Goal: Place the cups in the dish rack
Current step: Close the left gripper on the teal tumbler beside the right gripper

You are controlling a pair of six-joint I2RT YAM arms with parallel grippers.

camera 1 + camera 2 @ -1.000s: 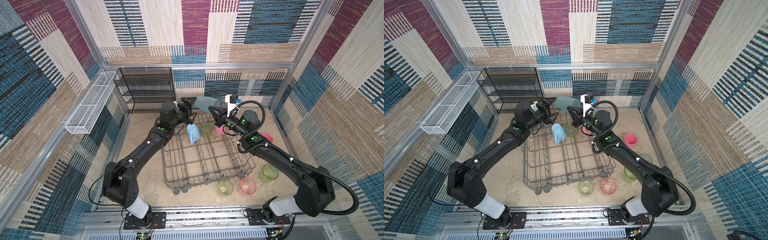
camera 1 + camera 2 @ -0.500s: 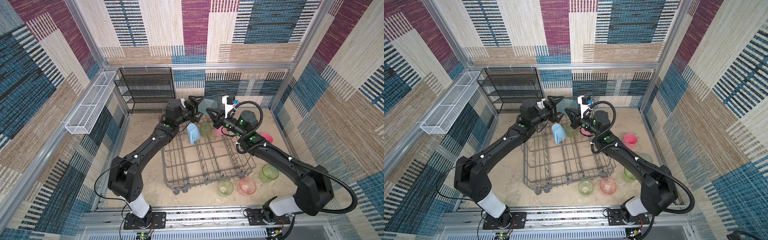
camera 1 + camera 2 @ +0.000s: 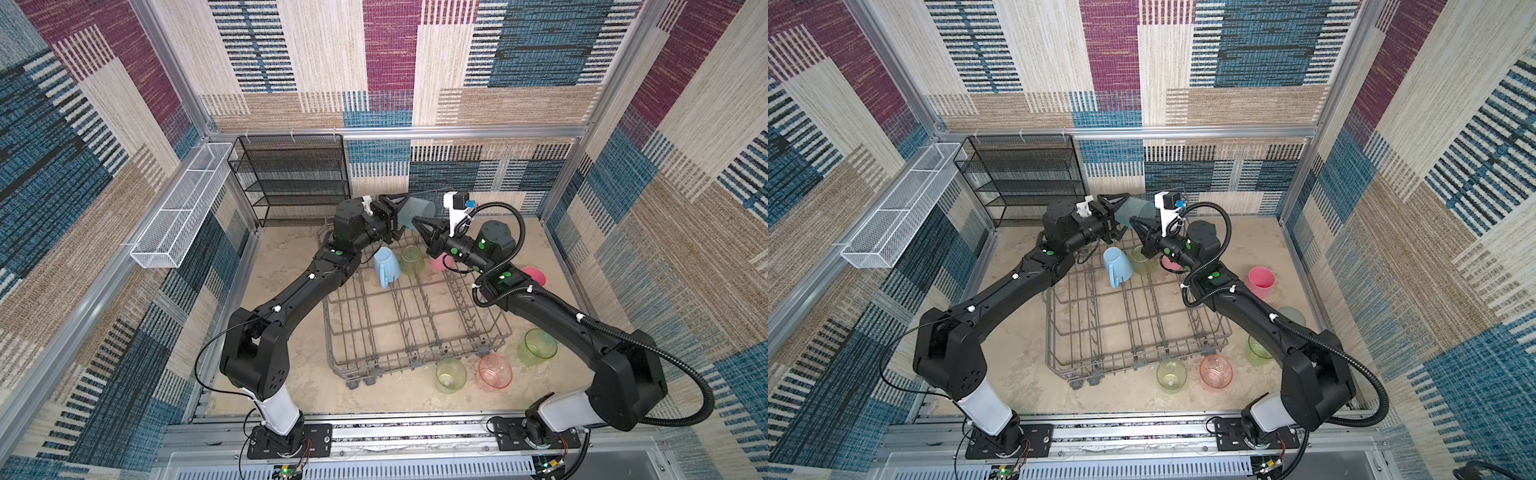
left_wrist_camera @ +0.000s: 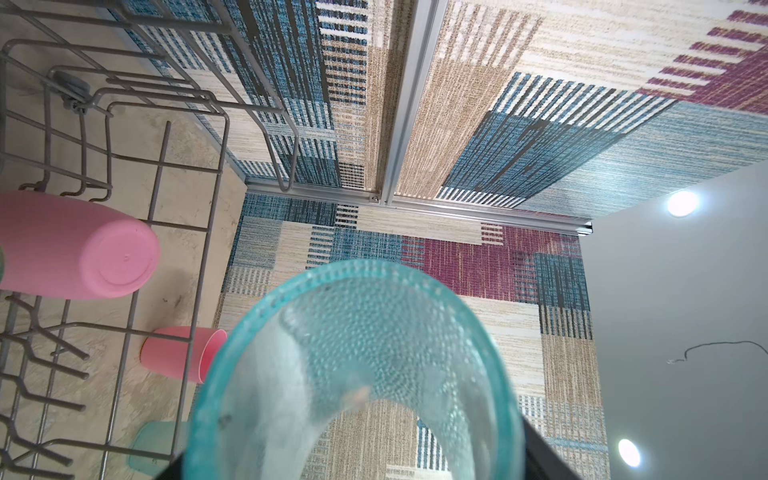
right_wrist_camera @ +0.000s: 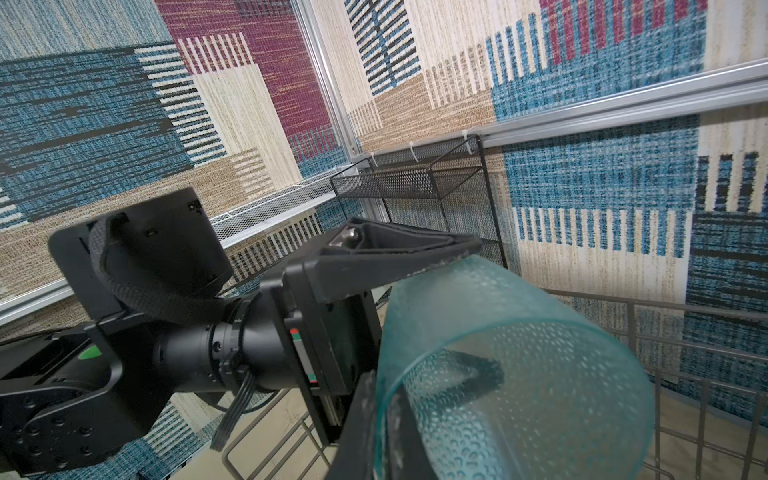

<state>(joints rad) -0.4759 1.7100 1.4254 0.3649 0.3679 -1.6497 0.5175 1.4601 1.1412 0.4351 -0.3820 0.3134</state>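
Note:
A translucent teal cup (image 3: 419, 209) (image 3: 1137, 211) hangs on its side above the back edge of the grey wire dish rack (image 3: 415, 357). My right gripper (image 3: 415, 219) (image 5: 380, 436) is shut on its rim, one finger inside and one outside. My left gripper (image 3: 405, 216) (image 4: 353, 465) is shut on the same cup (image 4: 353, 353) (image 5: 519, 374) with a finger against each side of its body. At the back of the rack, upside down, stand a light-blue mug (image 3: 386, 266), a yellow-green cup (image 3: 411, 259) and a pink cup (image 3: 440, 262).
On the sandy floor right of the rack stand a pink cup (image 3: 534, 276), a teal cup (image 3: 1292, 316) and a yellow-green cup (image 3: 539, 345). In front are a pink-orange cup (image 3: 494, 371) and another yellow-green cup (image 3: 451, 375). A black mesh shelf (image 3: 291, 178) and a white mesh basket (image 3: 183, 208) line the back left.
My left gripper has moved right to the teal cup and its jaws have narrowed onto it. The right gripper has kept hold of the rim and stayed almost still.

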